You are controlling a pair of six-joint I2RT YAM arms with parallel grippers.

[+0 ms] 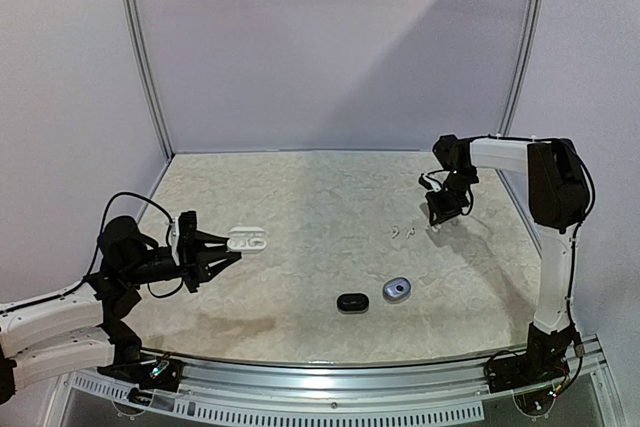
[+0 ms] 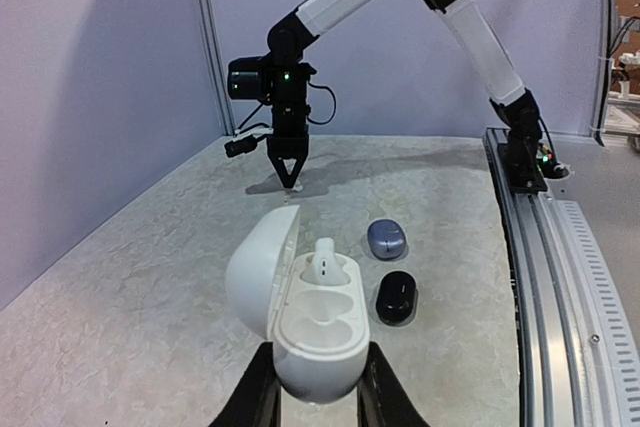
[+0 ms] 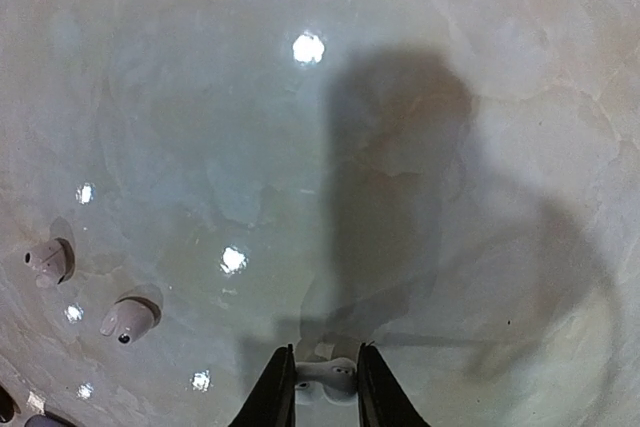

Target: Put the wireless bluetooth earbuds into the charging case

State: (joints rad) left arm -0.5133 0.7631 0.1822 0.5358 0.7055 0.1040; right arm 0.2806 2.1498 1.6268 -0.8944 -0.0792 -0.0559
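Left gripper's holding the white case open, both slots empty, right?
Not quite: the left gripper does hold the white case open, but the left wrist view shows a white earbud seated in the far slot; only the near slot is empty.

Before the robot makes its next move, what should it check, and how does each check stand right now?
1. White case lid open: ok.
2. Left pincer gripping the case: ok.
3. Near slot free, beside the seated earbud: ok.
4. Right pincer closed on the earbud between its fingers: not yet.
5. That earbud lifted off the table: not yet.
6. Loose earbuds apart from the right pincer: ok.
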